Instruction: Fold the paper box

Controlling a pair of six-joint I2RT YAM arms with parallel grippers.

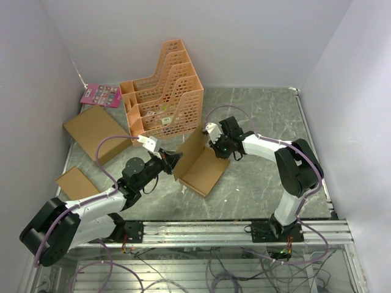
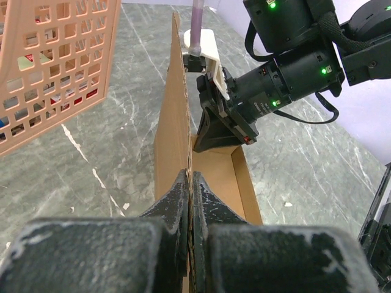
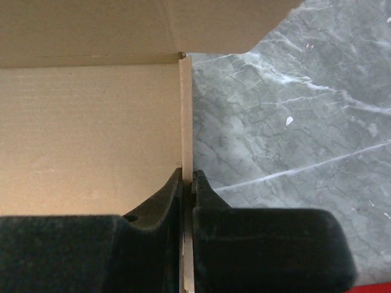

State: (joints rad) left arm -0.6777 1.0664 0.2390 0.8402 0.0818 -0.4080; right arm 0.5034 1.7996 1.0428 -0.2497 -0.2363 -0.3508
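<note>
At the far left a pink card point(image 1: 101, 95) lies by the wall, a large flat cardboard sheet point(image 1: 96, 132) sits just in front of it, and a smaller cardboard piece point(image 1: 77, 182) lies closer to the arms' bases. To the right of these an orange rack point(image 1: 164, 91) with latticed walls stands on the grey marbled table point(image 1: 269, 177), with small items showing through its holes.

Next comes the left gripper point(image 1: 174, 159), reaching in from the lower left. Its black fingers point(image 2: 177, 198) are pressed together on the near edge of a tall cardboard panel that stands upright and runs away from the wrist camera.

That panel belongs to the paper box point(image 1: 204, 171), which sits in the middle of the table between the two arms, just in front of the rack. It is partly folded, its base flat on the table and a low wall raised along the right side.

On the right, the right gripper point(image 1: 214, 144) comes down at the box's far end. Its fingers point(image 3: 159, 204) are clenched on a thin upright flap, with brown cardboard on one side of it and bare table on the other
</note>
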